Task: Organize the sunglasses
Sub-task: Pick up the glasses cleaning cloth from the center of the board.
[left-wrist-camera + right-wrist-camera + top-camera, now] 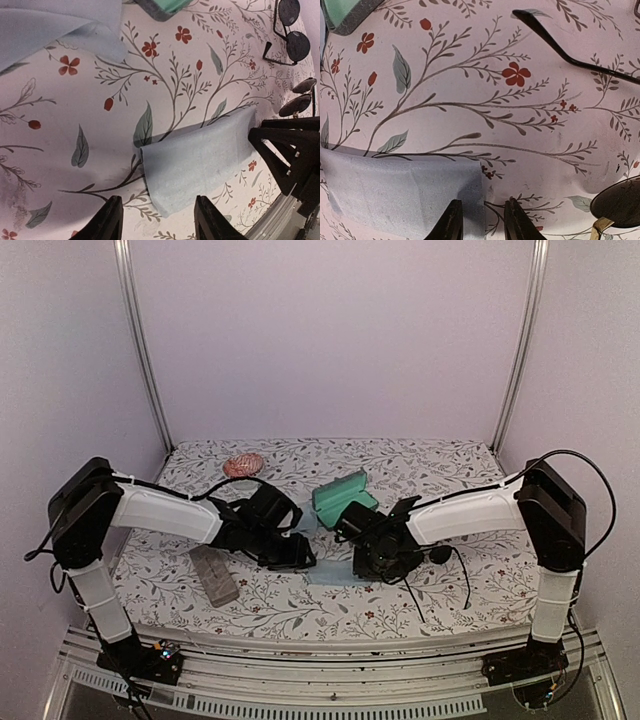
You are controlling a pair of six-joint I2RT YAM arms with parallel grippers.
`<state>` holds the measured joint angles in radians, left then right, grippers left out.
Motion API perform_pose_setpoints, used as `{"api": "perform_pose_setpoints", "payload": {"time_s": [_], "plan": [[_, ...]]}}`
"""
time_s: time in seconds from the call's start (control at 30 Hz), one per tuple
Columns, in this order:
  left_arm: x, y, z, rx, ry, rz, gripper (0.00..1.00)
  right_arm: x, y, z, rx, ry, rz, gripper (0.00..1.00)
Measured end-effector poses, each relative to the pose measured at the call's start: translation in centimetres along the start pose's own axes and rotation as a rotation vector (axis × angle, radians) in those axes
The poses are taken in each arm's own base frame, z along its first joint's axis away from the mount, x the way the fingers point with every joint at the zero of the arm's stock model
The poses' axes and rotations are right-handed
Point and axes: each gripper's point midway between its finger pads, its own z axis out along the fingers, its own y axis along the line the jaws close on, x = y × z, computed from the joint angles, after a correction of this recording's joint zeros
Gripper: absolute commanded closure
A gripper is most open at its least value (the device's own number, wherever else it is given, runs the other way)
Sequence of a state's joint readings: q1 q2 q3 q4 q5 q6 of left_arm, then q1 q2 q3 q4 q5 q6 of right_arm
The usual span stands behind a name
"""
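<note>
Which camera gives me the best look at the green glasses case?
The top external view: the green case shows nearly whole, lid open. The left wrist view catches only a corner at its top edge; the right wrist view only a corner at top left.

I can see both sunglasses (440, 555) lying on the right side of the floral bench (300, 610), close beside each other. The round-lensed pair (297, 44) has two dark circular lenses in thin black wire, lenses facing up, and one slim arm is angled out. The aviator pair (296, 104) has dark teardrop lenses and is partly hidden. From overhead, thin black arms trail toward the near edge.
</note>
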<state>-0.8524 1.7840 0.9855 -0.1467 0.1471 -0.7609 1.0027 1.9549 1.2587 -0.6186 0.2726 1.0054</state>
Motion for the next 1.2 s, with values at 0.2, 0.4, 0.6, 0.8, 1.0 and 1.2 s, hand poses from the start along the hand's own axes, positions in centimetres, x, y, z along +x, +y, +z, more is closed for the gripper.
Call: {"api": "perform_pose_setpoints", "payload": {"time_s": [0.2, 0.4, 0.6, 0.8, 1.0, 1.2], "plan": [[1.2, 0.7, 1.4, -0.01, 0.051, -0.034, 0.57, 0.0, 0.7, 0.1, -0.022, 0.012, 0.0, 0.8], [1.2, 0.0, 2.1, 0.017, 0.066, -0.052, 0.68, 0.1, 1.2, 0.2, -0.04, 0.021, -0.01, 0.8], [1.0, -0.5, 2.8, 0.027, 0.077, -0.059, 0.81, 0.0, 1.8, 0.3, -0.061, 0.023, -0.019, 0.91], [1.1, -0.2, 3.1, 0.008, 0.086, -0.064, 1.0, -0.1, 2.0, 0.4, -0.068, 0.018, -0.023, 0.98], [0.8, -0.3, 3.2, -0.008, 0.09, -0.051, 1.0, -0.6, 2.0, 0.5, -0.074, 0.01, -0.023, 0.98], [0.1, -0.3, 3.0, -0.032, 0.075, -0.038, 1.0, -1.8, 1.9, 0.5, -0.094, -0.006, -0.067, 0.98]]}}
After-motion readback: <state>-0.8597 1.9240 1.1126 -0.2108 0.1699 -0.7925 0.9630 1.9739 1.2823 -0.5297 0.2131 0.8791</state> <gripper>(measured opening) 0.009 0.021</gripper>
